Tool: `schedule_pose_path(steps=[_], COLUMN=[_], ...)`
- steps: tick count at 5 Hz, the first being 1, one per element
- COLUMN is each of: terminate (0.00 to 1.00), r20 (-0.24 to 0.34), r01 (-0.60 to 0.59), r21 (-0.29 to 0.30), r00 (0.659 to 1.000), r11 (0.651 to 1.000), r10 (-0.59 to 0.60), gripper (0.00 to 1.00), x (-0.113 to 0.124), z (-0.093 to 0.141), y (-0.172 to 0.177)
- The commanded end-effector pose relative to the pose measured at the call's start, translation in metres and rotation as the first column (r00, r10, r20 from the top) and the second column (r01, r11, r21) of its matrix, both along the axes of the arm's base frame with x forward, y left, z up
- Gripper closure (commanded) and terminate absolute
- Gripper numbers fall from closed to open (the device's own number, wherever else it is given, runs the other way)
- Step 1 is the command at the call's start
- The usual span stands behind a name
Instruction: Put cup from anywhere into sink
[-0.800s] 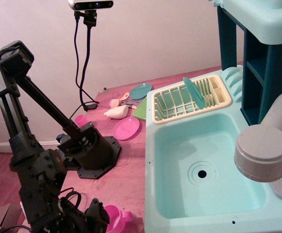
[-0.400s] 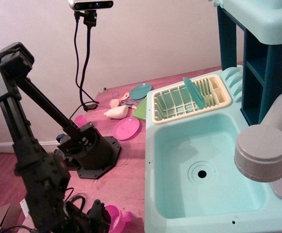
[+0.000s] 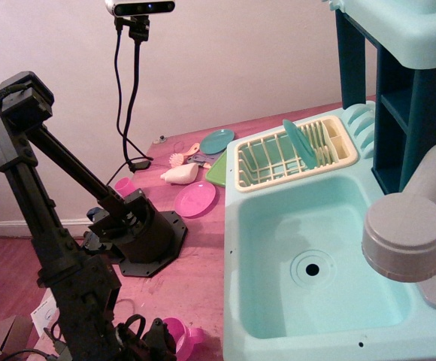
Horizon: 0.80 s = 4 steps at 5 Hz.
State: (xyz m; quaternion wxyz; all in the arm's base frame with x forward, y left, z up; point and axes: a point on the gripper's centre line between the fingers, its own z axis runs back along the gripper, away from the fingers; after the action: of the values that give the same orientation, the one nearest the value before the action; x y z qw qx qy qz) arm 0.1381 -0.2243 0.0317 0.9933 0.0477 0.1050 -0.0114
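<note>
The magenta cup [image 3: 180, 336] with its small side handle stands on the pink table at the bottom edge of the view, just left of the sink's front corner. The mint-turquoise sink [image 3: 274, 226] fills the right half, and its basin holds nothing but the round drain hole. My black gripper [image 3: 156, 338] is low at the bottom edge, right against the cup's left side. Its fingers are dark and partly cut off by the frame, so I cannot tell how the jaws stand or whether they hold the cup.
A cream dish rack [image 3: 257, 162] with a teal plate stands behind the basin. A pink plate [image 3: 195, 199], a paler pink cup [image 3: 124, 186], a white bottle [image 3: 180, 174] and a teal plate [image 3: 216, 141] lie on the table. The grey faucet [image 3: 406, 237] overhangs the sink at right. The arm base [image 3: 139, 237] sits at left.
The arm's lower link has swung right and down toward the bottom edge. The gripper stays beside the cup, which has barely moved.
</note>
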Motion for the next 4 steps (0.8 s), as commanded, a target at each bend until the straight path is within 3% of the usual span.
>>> schedule_pose_path(steps=[1, 2, 4], terminate=[0.00, 0.00, 0.00], r20=[0.015, 0.015, 0.028], r01=[0.016, 0.019, 0.035], r21=[-0.030, -0.005, 0.018], r00=[1.000, 1.000, 0.999], r11=[0.999, 1.000, 0.999], r10=[-0.015, -0.019, -0.035], gripper=[0.00, 1.00, 1.00], x=[0.000, 0.008, 0.021], z=[0.002, 0.005, 0.017], y=[-0.004, -0.004, 0.000])
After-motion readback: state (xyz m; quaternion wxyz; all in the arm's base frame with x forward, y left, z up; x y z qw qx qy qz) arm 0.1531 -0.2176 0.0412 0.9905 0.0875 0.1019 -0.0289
